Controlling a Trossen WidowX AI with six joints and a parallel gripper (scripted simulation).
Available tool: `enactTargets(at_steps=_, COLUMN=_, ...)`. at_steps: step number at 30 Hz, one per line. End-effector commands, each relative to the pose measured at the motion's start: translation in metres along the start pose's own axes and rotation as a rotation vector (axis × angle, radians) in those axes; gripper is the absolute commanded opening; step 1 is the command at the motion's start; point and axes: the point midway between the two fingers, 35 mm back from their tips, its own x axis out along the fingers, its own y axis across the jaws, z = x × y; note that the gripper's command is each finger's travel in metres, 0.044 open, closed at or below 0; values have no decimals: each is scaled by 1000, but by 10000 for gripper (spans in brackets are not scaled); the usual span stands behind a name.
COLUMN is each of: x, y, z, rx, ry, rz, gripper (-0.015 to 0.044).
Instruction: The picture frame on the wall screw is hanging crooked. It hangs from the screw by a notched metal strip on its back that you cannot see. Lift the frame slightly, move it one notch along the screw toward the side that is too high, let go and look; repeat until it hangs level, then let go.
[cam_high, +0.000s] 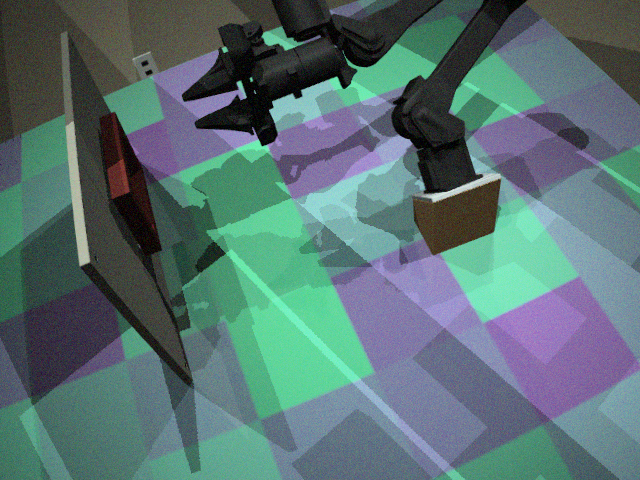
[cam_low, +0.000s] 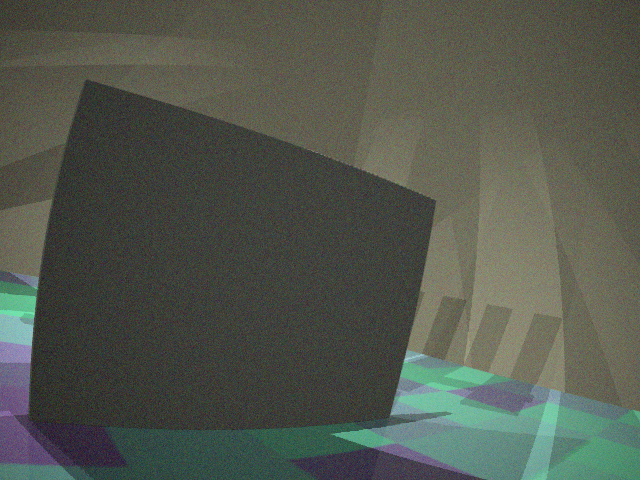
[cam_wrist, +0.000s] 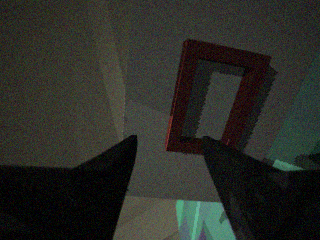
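Observation:
The red picture frame (cam_high: 117, 180) (cam_wrist: 184, 95) hangs on the front of the upright grey panel (cam_high: 129, 279) (cam_low: 232, 258) (cam_wrist: 150, 172). In the wrist view its top edge drops to the right and its sides slant, but that view is oblique, so how much it truly leans is hard to tell. The screw and the notched strip are hidden. My gripper (cam_high: 189, 111) (cam_wrist: 170, 136) is open and empty. It stands back from the panel, clear of the frame, with its fingertips pointing toward it. In the exterior view the panel's back hides the frame and gripper.
A brown block with a white top (cam_high: 457, 222) sits under the arm's base at the right. A white socket plate (cam_high: 139, 66) shows behind the panel's far side. Shadows and light streaks cross the green and purple checkered floor (cam_high: 310, 341).

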Motion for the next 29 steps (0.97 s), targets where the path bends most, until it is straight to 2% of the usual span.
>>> enactTargets(at_steps=1, x=-28, y=14, z=-2, rx=6, ry=-17, rz=0, gripper=260)
enactTargets(at_steps=9, x=-74, y=12, z=-11, rx=6, ry=-28, rz=-13, gripper=260)
enactTargets(at_steps=29, x=-75, y=12, z=-12, rx=20, ry=-46, rz=-21, gripper=260)
